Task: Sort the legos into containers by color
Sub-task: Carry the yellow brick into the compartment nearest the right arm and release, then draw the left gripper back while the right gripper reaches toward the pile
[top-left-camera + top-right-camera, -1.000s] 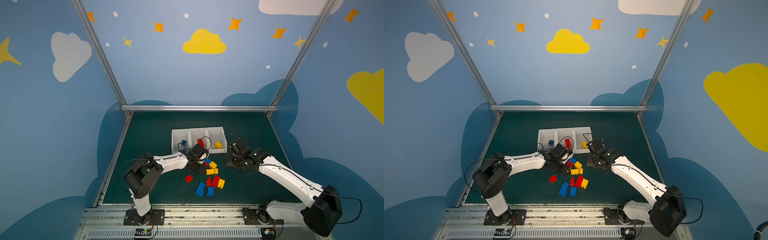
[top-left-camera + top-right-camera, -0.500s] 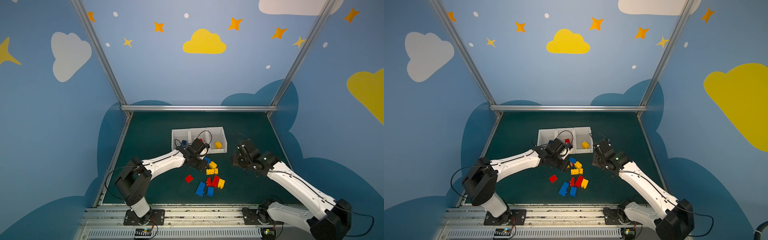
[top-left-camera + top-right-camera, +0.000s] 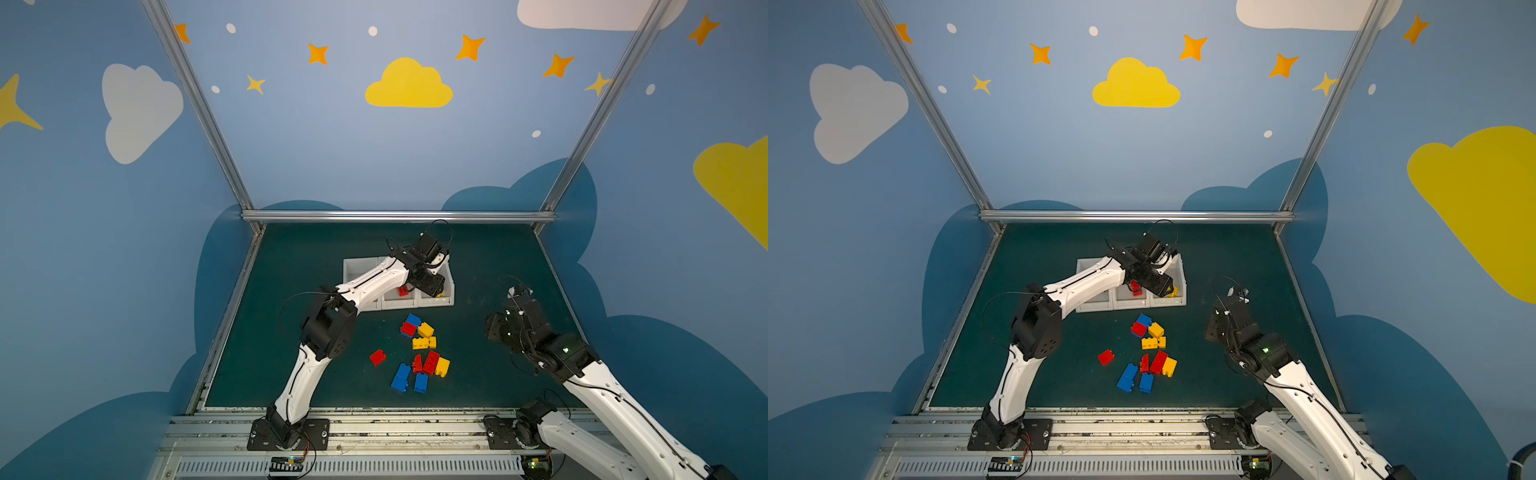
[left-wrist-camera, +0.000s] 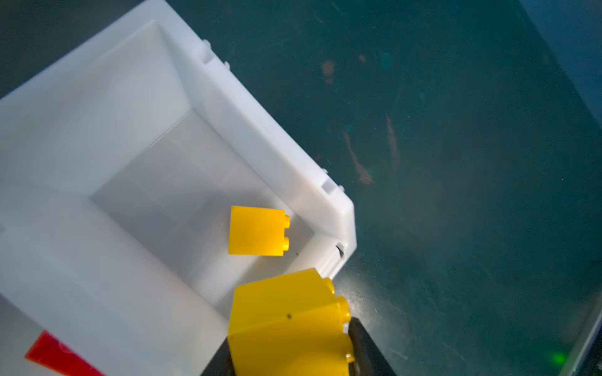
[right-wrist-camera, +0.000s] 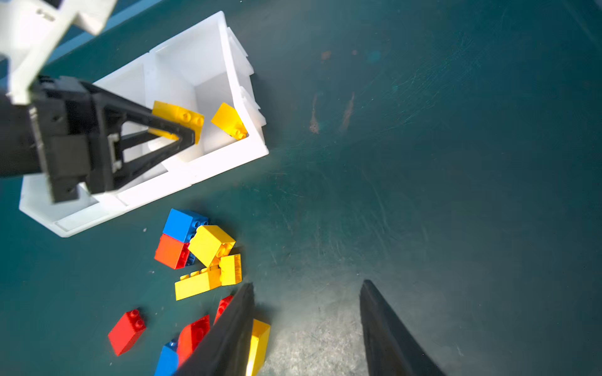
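Note:
The containers [image 3: 432, 302] [image 3: 1096, 308], three joined white bins, stand mid-table. My left gripper [image 3: 437, 291] [image 4: 290, 353] hangs over the right-hand bin [image 4: 260, 146], shut on a yellow lego [image 4: 286, 319] [image 5: 177, 115]. On that bin's floor lies another yellow lego [image 4: 257, 231] [image 5: 229, 122]. A red lego [image 3: 403, 291] [image 3: 1136, 289] lies in the middle bin. Loose red, yellow and blue legos [image 3: 419, 345] [image 3: 1152, 345] [image 5: 202, 254] lie in front of the bins. To the right of this pile my right gripper [image 3: 493, 329] [image 5: 306, 285] stands open over bare mat, holding nothing.
A single red brick [image 3: 377, 356] [image 5: 127, 330] lies left of the pile, and two blue bricks [image 3: 401, 377] lie at its near end. The left arm [image 3: 365, 282] crosses over the left and middle bins. Metal frame rails [image 3: 395, 216] edge the green mat.
My left gripper has risen from the pile and swung back over the right-hand bin with the yellow lego. The right arm has drawn back from the bins toward the right front.

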`<action>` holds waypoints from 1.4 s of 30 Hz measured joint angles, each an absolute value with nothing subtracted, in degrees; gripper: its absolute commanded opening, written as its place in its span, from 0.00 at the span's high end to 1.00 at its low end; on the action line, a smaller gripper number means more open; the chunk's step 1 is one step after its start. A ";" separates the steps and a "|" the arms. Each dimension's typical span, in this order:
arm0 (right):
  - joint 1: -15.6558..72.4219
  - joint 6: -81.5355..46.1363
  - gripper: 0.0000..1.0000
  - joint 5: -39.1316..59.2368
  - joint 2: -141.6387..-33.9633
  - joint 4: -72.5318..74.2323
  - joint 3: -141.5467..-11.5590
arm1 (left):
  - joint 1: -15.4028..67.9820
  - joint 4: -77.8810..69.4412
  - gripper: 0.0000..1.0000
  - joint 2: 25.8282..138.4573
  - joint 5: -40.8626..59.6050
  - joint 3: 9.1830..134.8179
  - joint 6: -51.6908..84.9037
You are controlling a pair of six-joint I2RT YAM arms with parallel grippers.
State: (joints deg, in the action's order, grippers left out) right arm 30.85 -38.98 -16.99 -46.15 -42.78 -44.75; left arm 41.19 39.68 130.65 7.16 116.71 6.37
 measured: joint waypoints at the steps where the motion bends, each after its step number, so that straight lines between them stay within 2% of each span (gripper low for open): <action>1: 30.46 -38.68 0.47 -16.88 -46.26 -42.81 -44.71 | 40.91 40.66 0.52 132.20 7.14 118.93 6.35; 8: 27.68 -37.08 0.47 -15.22 -47.46 -42.63 -44.66 | 39.35 43.86 0.49 137.10 7.40 126.63 6.39; 16: 25.56 -36.23 0.46 -13.50 -47.88 -42.63 -44.64 | 38.35 43.64 0.35 137.47 8.14 128.57 7.44; 24: 25.19 -36.21 0.47 -12.67 -47.86 -42.72 -44.66 | 38.28 43.11 0.34 137.21 9.30 128.05 7.53; 30: 25.17 -36.86 0.47 -12.14 -46.26 -43.59 -44.66 | 38.30 39.99 0.34 130.56 10.04 116.84 7.55; 42: 25.17 -36.14 0.48 -6.72 -49.39 -44.58 -44.73 | 37.06 25.69 0.33 99.24 9.96 79.33 10.44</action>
State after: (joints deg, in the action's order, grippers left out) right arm 25.17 -36.14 -6.72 -49.39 -44.58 -44.73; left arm 37.06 25.69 99.24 9.96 79.33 10.44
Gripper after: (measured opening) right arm 0.524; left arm 0.674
